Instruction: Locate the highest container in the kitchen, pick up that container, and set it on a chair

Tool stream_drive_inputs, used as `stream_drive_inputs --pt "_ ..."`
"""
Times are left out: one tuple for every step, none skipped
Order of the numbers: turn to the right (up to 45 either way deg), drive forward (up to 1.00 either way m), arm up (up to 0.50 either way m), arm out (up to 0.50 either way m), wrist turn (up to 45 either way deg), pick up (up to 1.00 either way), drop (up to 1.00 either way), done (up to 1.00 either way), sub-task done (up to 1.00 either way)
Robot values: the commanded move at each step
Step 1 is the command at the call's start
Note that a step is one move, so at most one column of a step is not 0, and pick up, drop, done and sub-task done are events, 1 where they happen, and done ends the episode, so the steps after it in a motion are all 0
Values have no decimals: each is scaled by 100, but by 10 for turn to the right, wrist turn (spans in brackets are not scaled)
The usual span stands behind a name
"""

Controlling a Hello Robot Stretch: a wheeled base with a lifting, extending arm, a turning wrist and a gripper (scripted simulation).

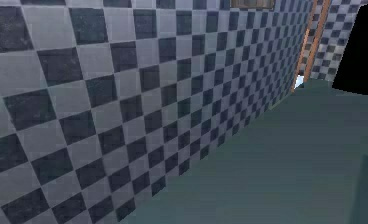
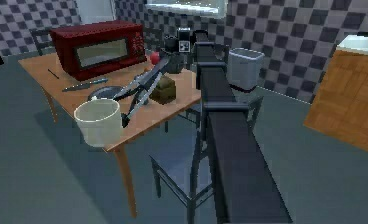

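Observation:
A cream round container (image 2: 97,122) is in front of the near corner of a wooden table (image 2: 52,70) in the arm side view. The dark arm (image 2: 232,140) rises from the bottom edge and reaches over the table. Two white marked squares (image 2: 184,44) sit at its far end. The gripper (image 2: 132,105) slants down-left from them, its thin fingers (image 2: 142,92) ending close to the container's rim. I cannot tell whether it holds anything. A dark chair (image 2: 182,170) stands by the table's near side, under the arm.
A red microwave (image 2: 97,48), a small dark box (image 2: 165,90) and a utensil (image 2: 84,85) lie on the table. A grey bin (image 2: 245,68) stands behind, a wooden cabinet (image 2: 347,95) at the right. Ahead, a checkered wall (image 1: 112,100) runs close beside teal floor (image 1: 292,160) toward a wooden door frame (image 1: 314,45).

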Motion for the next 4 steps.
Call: stream_drive_inputs --pt "0 0 0 0 450 0 0 0 0" --pt "0 0 0 0 450 0 0 0 0" --pt "0 0 0 0 450 0 0 0 0" --pt "0 0 0 0 120 0 0 0 0"
